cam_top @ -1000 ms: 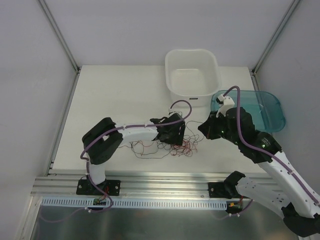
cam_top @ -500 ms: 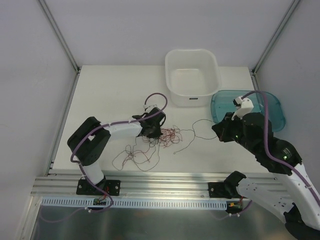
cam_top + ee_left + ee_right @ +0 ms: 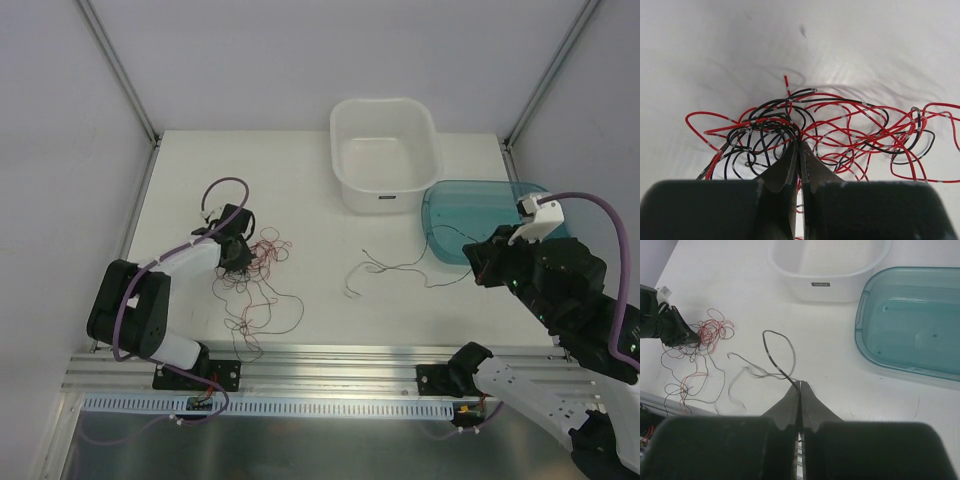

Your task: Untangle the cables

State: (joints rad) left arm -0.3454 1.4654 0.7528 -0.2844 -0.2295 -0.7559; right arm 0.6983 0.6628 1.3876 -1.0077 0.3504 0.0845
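The cables are thin red and black wires. A tangled clump (image 3: 264, 250) lies on the white table at the left, with loose loops (image 3: 262, 315) trailing toward the front edge. My left gripper (image 3: 240, 256) is shut on strands at the clump's edge; in the left wrist view its tips (image 3: 799, 142) pinch black and red wires (image 3: 840, 125). My right gripper (image 3: 478, 264) is shut on one black wire (image 3: 392, 266) that lies apart from the clump. In the right wrist view the tips (image 3: 800, 385) hold that wire (image 3: 774, 357), with the clump (image 3: 710, 332) far left.
A white tub (image 3: 436, 152) stands at the back centre. A teal tray (image 3: 490, 215) lies to its right, just behind my right gripper. An aluminium rail (image 3: 330, 365) runs along the table's front edge, and white walls enclose the sides.
My left gripper shut on the clump and dragged it left. My right gripper moved right with the black wire, which came free of the clump.
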